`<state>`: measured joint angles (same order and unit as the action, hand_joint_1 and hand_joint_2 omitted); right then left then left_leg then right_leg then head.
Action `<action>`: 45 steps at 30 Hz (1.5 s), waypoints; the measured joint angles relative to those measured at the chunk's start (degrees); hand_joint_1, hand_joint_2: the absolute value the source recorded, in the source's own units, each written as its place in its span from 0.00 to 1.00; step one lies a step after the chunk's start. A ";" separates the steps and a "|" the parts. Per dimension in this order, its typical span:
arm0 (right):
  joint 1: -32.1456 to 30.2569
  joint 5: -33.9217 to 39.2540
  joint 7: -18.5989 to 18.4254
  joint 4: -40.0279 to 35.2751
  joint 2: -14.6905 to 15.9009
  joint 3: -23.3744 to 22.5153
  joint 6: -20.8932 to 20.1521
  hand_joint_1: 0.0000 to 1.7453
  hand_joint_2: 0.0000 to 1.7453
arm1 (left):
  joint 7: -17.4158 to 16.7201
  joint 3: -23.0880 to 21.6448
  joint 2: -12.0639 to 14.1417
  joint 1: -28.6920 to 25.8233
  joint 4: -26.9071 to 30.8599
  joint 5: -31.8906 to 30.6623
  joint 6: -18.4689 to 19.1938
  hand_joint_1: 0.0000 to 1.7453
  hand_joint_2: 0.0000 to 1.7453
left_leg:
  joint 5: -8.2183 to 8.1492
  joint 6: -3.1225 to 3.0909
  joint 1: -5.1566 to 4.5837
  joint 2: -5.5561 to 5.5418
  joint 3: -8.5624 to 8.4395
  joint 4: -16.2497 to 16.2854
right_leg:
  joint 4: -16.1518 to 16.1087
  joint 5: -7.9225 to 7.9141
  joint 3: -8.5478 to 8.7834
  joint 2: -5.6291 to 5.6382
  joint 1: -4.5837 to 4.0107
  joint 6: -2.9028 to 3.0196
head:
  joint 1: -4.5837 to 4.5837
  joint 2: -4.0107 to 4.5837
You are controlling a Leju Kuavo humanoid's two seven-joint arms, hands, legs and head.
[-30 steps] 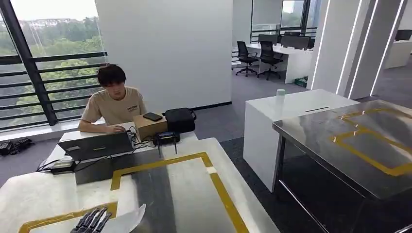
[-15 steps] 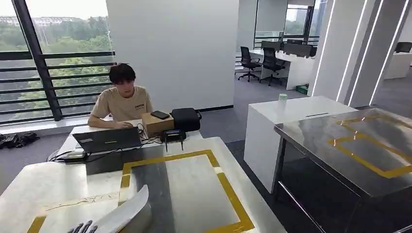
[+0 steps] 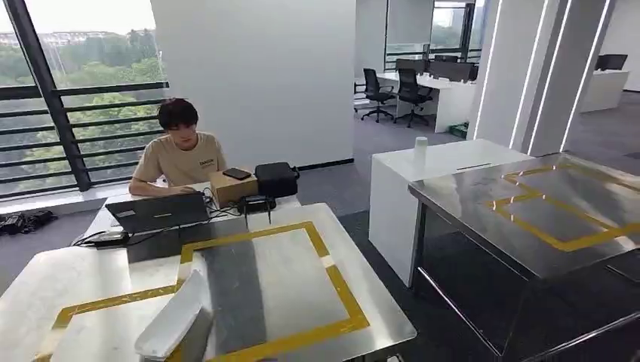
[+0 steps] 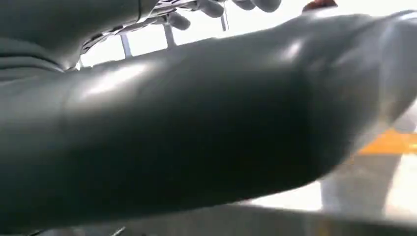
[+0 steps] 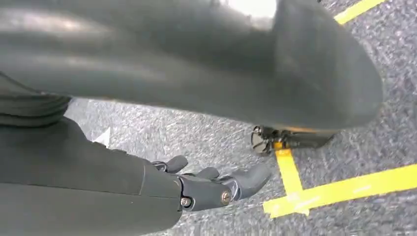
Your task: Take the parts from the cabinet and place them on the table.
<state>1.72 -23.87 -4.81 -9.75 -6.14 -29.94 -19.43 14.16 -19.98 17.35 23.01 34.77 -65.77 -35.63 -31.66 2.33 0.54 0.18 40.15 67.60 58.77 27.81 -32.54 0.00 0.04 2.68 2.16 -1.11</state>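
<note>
On the near steel-topped table (image 3: 302,332), at its front left corner, lies a long, pale grey, curved plastic shell part (image 3: 172,326), smooth and slightly glossy, with one narrow end raised toward the yellow tape rectangle (image 3: 341,290) marked on the tabletop. The left hand (image 4: 216,6) appears behind a wide dark curved surface in the left wrist view, its pale fingertips bunched above it; whether it grips the part cannot be told. The right hand (image 5: 216,184) hangs over grey carpet crossed by yellow floor tape (image 5: 339,189), fingers loosely curled and holding nothing. Beyond the table a person in a beige T-shirt (image 3: 180,154) sits at an open grey laptop (image 3: 157,213), beside a brown cardboard box (image 3: 232,188).
</note>
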 joint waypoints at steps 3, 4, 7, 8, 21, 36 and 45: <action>-0.01 0.00 0.00 0.00 0.00 0.00 0.00 0.00 0.00 | 0.04 0.00 0.00 -0.40 -0.26 0.02 0.00 0.00 0.00 | -2.38 0.34 0.06 -0.01 0.54 8.11 | 0.14 -1.98 -2.41 -0.09 -0.21 -0.06 | -0.04 0.00; -0.02 -0.04 -0.02 0.00 0.00 0.00 0.00 0.00 0.00 | 0.09 0.00 0.00 -0.50 -0.31 0.04 0.00 0.00 0.00 | -0.43 0.28 0.08 0.00 -1.06 6.90 | 0.24 -2.65 -3.42 -0.08 -0.22 -0.16 | -0.02 0.00; 0.05 -0.15 -0.37 -0.02 0.00 0.00 0.00 0.00 0.00 | 0.09 0.02 -0.02 -0.42 -0.31 0.07 0.22 0.00 0.00 | 0.90 -0.14 0.17 -0.04 -10.51 -5.73 | 0.74 -4.36 -5.52 -0.04 -0.19 -0.81 | -0.04 0.00; 0.03 -0.15 -0.37 -0.02 0.00 0.02 0.00 0.00 0.00 | 0.13 0.02 -0.13 -0.36 -0.24 -0.11 0.26 0.00 0.00 | -0.29 -0.45 -0.30 -0.21 -12.96 -9.28 | 0.79 -4.74 -5.90 0.00 -0.34 -1.23 | -0.04 0.00; -0.23 -0.33 -0.13 0.00 -0.02 0.00 0.00 0.00 0.00 | 6.55 5.49 -6.27 -3.74 -9.87 16.56 9.77 0.00 0.00 | 7.64 -3.29 -0.49 0.79 -3.54 -9.06 | 10.66 0.81 -2.58 0.18 0.41 -3.42 | -0.19 0.00; -0.27 -1.53 -1.86 0.00 0.42 0.22 0.00 0.00 0.00 | -3.89 39.89 -17.31 -18.33 -21.99 50.86 23.87 0.00 0.00 | 2.41 -0.17 0.08 0.00 -4.81 3.17 | -0.46 -3.13 -3.32 -0.94 -0.34 -0.65 | 0.13 0.00; -0.38 -1.84 -1.82 0.00 0.52 0.35 0.02 0.00 0.00 | -9.14 42.68 -17.86 -18.68 -23.01 49.25 20.51 0.00 0.00 | 1.91 -4.08 -0.61 0.45 -11.65 -10.39 | 5.12 1.49 -6.77 -0.37 0.28 -3.57 | -0.11 0.04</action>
<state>1.34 -25.70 -6.62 -9.75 -5.62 -29.59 -19.41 5.03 22.71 -0.50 4.32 11.76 -16.52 -15.11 -29.74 -1.75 -0.07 0.63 28.50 57.21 63.89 29.30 -39.30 -0.37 0.32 -0.89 2.05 -1.07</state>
